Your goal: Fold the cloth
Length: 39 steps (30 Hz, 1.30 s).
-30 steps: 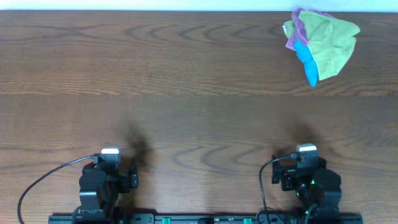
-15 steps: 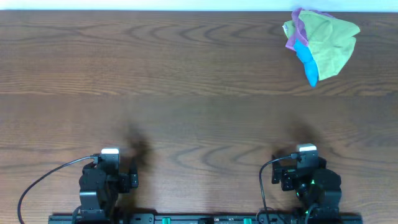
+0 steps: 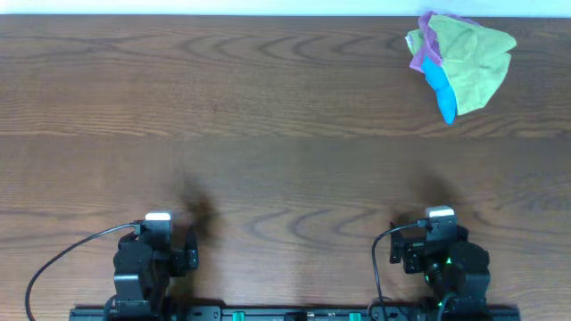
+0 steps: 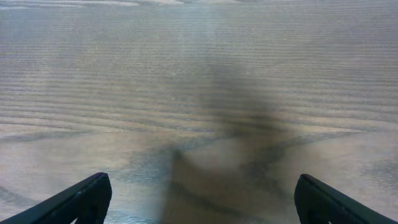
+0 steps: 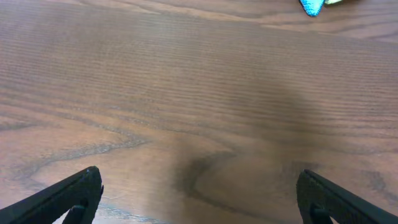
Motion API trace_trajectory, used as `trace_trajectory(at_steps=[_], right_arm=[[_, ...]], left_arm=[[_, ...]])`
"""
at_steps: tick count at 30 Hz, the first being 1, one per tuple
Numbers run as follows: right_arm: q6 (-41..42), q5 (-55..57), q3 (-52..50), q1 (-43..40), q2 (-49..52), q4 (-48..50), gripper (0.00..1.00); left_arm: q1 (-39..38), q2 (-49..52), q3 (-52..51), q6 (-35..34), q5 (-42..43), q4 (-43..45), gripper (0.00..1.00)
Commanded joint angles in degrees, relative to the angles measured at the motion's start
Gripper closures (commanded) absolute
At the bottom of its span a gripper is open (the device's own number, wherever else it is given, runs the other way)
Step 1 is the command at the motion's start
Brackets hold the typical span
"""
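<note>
A crumpled pile of cloth [image 3: 461, 61], with green, purple and blue layers, lies at the far right of the wooden table [image 3: 268, 134]. Its blue tip shows at the top edge of the right wrist view [image 5: 312, 6]. My left gripper [image 3: 157, 234] sits at the near left edge and is open and empty; its two finger tips show wide apart in the left wrist view [image 4: 200, 198]. My right gripper [image 3: 437, 232] sits at the near right edge, open and empty, with its fingers wide apart [image 5: 199, 194]. Both are far from the cloth.
The table's far edge meets a white strip [image 3: 223, 7] at the top. A black rail [image 3: 294, 313] runs along the near edge under both arms. A black cable [image 3: 62, 259] loops to the left of the left arm.
</note>
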Motion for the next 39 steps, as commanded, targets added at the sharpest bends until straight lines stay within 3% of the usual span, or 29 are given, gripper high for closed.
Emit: trace_trajectory(at_steps=[1,13,18,24,33,39], right_arm=[[-0.8,-0.1,-0.8,-0.7,-0.7,0.2,0.01],[-0.2,0.0,-0.6,-0.7,-0.5,0.4,0.01],[4.2,0.0,3.6,-1.9,6.7,2.9,0.01],[8.5,1.1,21.4,-6.1,26.8,2.8,0.01],[8.4,5.4,65.8,-9.7,64.5,-8.2,0.01],[7.6,7.2,82.0,-9.7,81.0,-9.4,0.01]], left_arm=[[0.2,-0.5,-1.4,0.2,0.4,-1.7,0.05],[0.2,-0.5,-1.4,0.2,0.4,-1.7,0.05],[0.2,-0.5,-1.4,0.2,0.4,-1.7,0.05],[0.2,-0.5,-1.4,0.2,0.4,-1.7,0.05],[0.2,-0.5,-1.4,0.2,0.4,-1.7,0.05],[0.2,-0.5,-1.4,0.2,0.4,-1.7,0.05]])
